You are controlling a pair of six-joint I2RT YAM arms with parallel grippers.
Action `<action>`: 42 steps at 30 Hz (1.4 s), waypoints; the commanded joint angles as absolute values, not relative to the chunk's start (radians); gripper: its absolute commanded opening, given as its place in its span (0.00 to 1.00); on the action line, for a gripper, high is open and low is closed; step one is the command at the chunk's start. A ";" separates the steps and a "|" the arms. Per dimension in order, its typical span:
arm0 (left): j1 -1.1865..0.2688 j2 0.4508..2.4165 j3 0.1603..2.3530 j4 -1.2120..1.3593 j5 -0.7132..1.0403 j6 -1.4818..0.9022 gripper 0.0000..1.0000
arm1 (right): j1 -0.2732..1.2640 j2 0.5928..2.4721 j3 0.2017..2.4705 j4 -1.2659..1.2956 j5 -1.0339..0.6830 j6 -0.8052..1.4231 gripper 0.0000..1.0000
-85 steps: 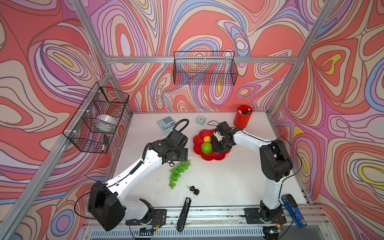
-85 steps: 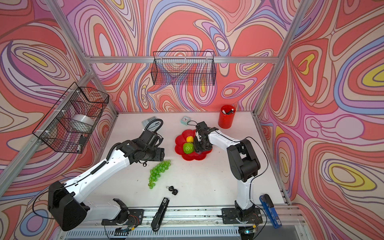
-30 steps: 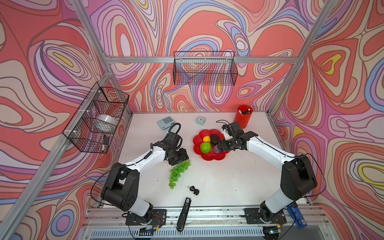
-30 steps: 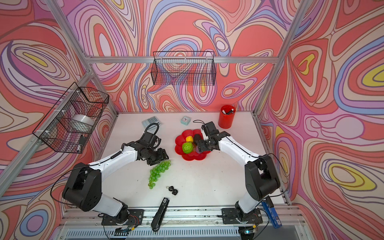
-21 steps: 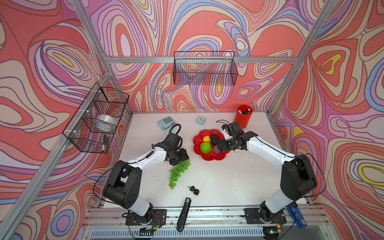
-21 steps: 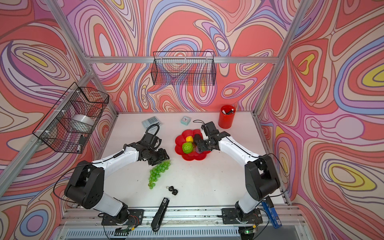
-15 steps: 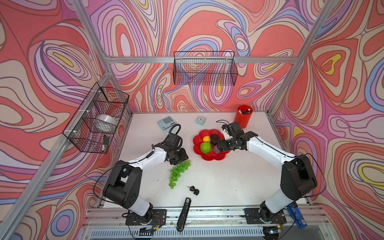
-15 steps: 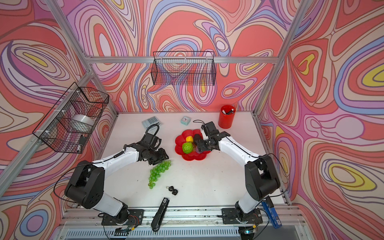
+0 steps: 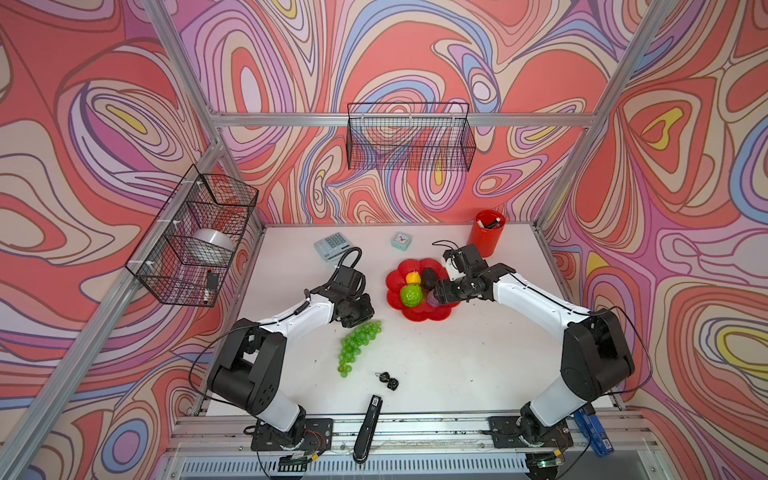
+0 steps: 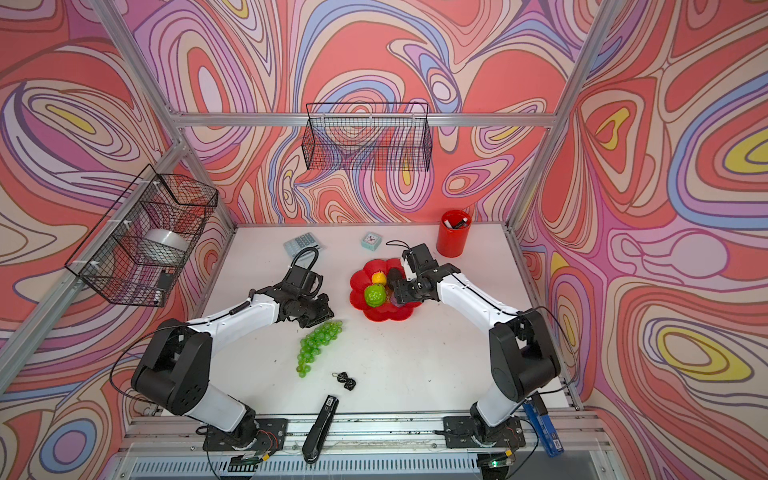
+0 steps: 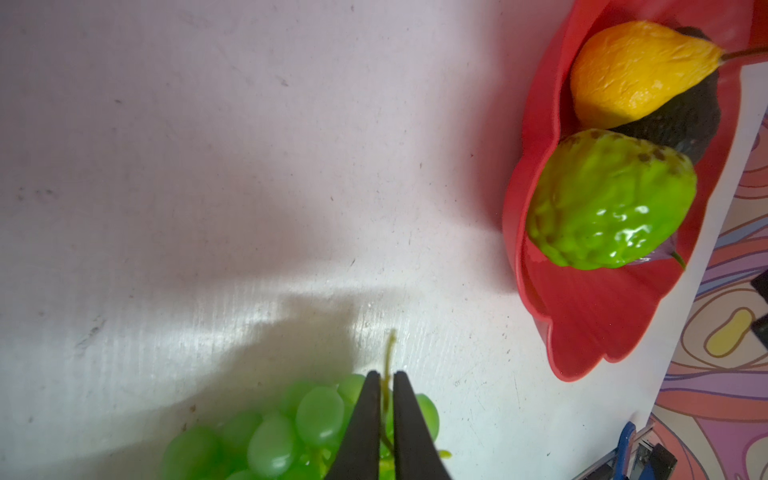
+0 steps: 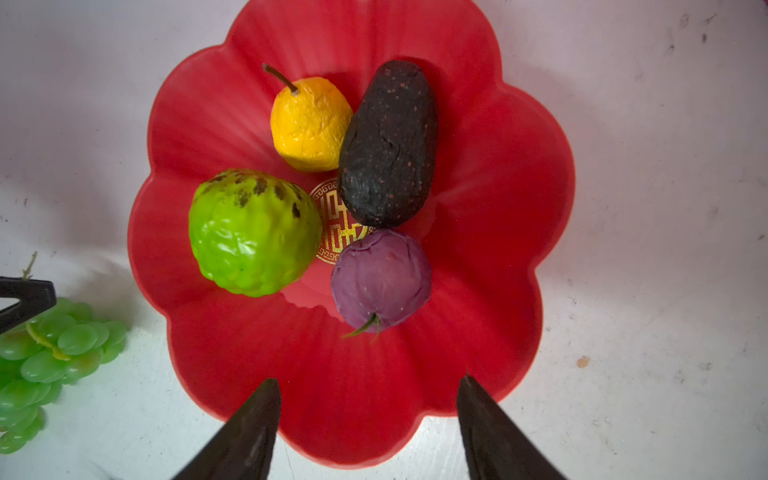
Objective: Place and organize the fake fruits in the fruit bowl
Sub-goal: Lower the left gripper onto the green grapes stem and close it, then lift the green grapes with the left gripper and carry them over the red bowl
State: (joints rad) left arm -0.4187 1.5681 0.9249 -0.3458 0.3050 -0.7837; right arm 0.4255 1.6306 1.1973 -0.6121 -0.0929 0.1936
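The red scalloped fruit bowl (image 12: 498,187) holds a small yellow fruit (image 12: 309,124), a blackish avocado-like oval (image 12: 388,145), a bumpy bright green fruit (image 12: 253,232) and a purple ball (image 12: 380,278). The green grape bunch (image 9: 357,343) lies on the white table to the left of the bowl (image 9: 432,313). My left gripper (image 11: 386,374) is shut on the bunch's thin stem at its upper end. My right gripper (image 12: 369,379) hovers open over the bowl's near rim, holding nothing.
A tall red cup (image 9: 486,232), a calculator (image 9: 331,246) and a small clock (image 9: 401,240) stand along the back. Black clips (image 9: 388,379) and a black stapler (image 9: 368,428) lie near the front edge. Wire baskets (image 9: 409,141) (image 9: 195,237) hang on the walls.
My left gripper's jaws have closed on the grape stem. My right gripper has stayed over the bowl's right side and its jaws have widened a little.
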 commanded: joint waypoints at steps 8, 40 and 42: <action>-0.414 1.532 0.943 -0.397 0.285 -0.773 0.00 | 0.420 1.616 1.178 -0.589 -0.095 0.205 0.70; -0.584 1.655 1.846 -0.899 0.546 -0.636 0.00 | 0.293 1.467 1.140 -0.392 -0.100 0.284 0.71; -0.596 1.688 1.873 -0.876 0.558 -0.650 0.00 | 0.284 1.453 1.120 -0.381 -0.101 0.287 0.71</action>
